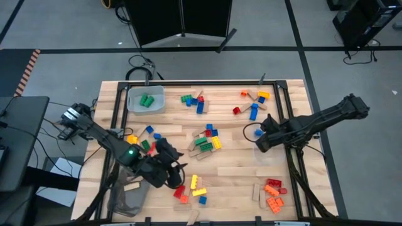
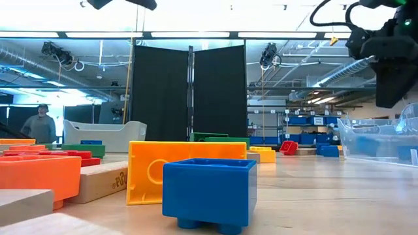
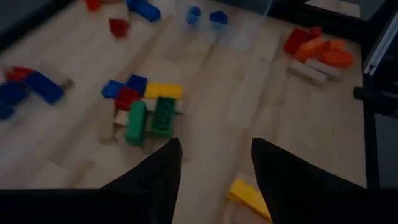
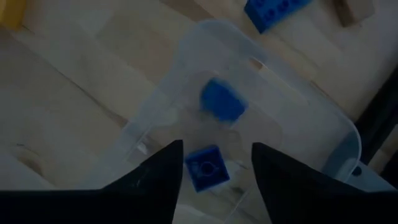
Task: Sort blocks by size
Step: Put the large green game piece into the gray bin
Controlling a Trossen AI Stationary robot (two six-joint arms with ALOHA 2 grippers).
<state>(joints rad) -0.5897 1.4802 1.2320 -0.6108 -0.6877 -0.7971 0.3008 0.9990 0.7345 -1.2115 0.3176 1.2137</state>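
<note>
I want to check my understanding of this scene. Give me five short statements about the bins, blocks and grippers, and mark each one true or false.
1. The right gripper is above a clear bin that holds two blue blocks. True.
2. The bin at the table's far left corner holds red blocks. False: it holds green blocks.
3. The left gripper has a block between its fingers. False: the gap between them is empty.
4. An orange group of blocks lies near the table's front right corner. True.
5. In the low view, the nearest blue block stands in front of an orange-yellow one. True.
</note>
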